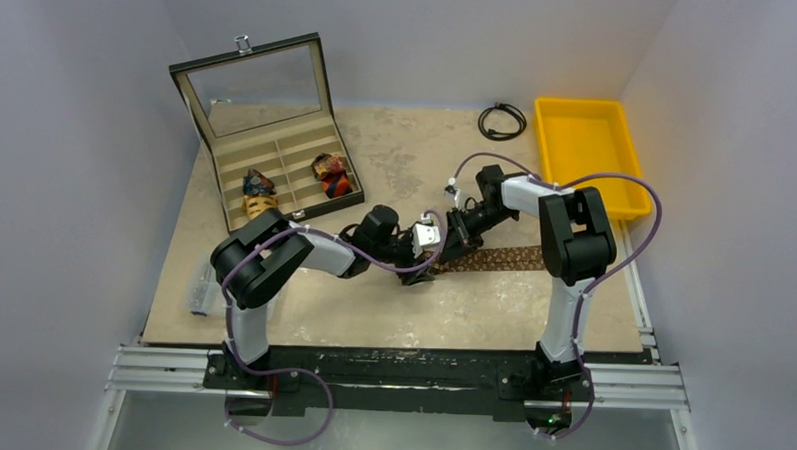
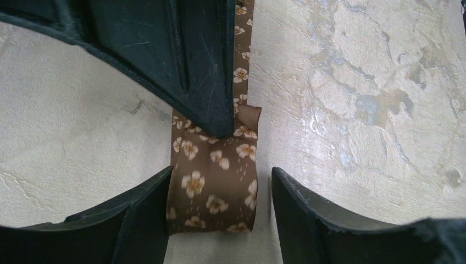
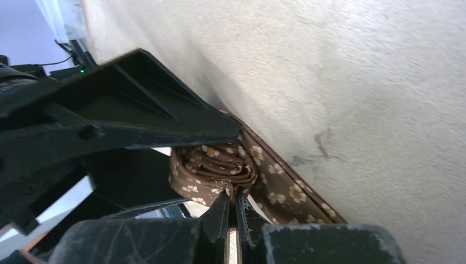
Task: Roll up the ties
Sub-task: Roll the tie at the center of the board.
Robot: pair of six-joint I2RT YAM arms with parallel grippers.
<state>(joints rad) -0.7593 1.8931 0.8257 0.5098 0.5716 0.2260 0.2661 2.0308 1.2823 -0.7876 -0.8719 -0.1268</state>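
Currently five ties: four coils in the box, brown tie (image 1: 503,257); left claw (image 2: 220,181) apart, straddling brown tie; right claw (image 3: 232,206) clamped on it.

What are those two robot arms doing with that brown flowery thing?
They are rolling up a brown tie. The right gripper pinches the coiled end while the open left gripper straddles it. The rest lies flat. Four rolled ties sit in the box.
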